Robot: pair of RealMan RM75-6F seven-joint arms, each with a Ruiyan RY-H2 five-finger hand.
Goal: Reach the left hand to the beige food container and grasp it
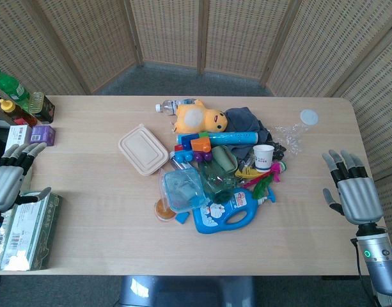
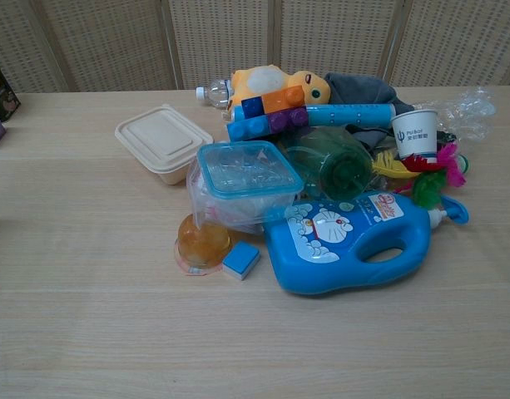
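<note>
Head view: left hand (image 1: 9,179) sat at the table's left edge, fingers spread, empty, well apart from the lidded beige plastic food container (image 1: 142,149); the reach looked unstarted. Chest view: no hands; container (image 2: 163,143) sat at the pile's left edge, so the next move called for a long reach across.

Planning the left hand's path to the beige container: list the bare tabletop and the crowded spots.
Bare wood runs from the left hand to the beige lidded food container, and along the table's near edge. Crowded: the container's right, where the clear blue-lidded box and blue detergent jug sit.
</note>
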